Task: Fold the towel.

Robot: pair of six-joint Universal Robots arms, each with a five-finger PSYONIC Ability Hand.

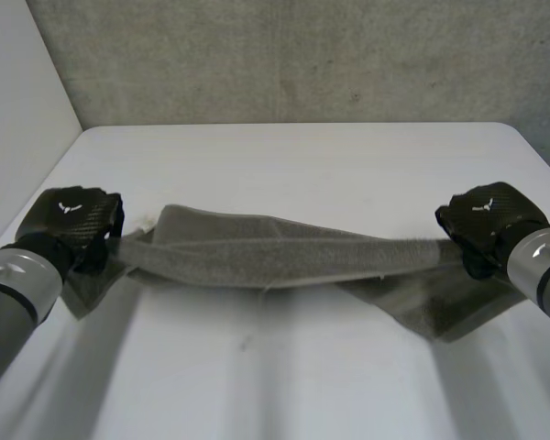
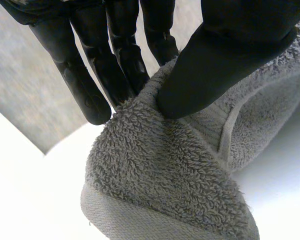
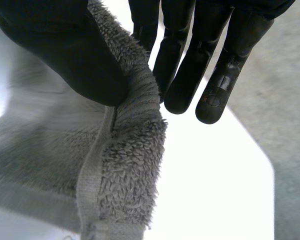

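A grey towel (image 1: 275,252) hangs stretched in a twisted band between my two hands, just above the white table (image 1: 293,165), with loose cloth sagging onto the table at both ends. My left hand (image 1: 73,215) holds the towel's left end; its thumb (image 2: 225,60) pinches the towel (image 2: 165,170) against the straight fingers (image 2: 90,75). My right hand (image 1: 484,220) holds the right end. There the thumb (image 3: 65,55) presses the towel's hemmed edge (image 3: 125,165) against the fingers (image 3: 190,65).
A grey wall (image 1: 302,55) runs along the table's far edge, and a pale wall (image 1: 18,110) stands at the left. Bare table lies beyond the towel and in front of it.
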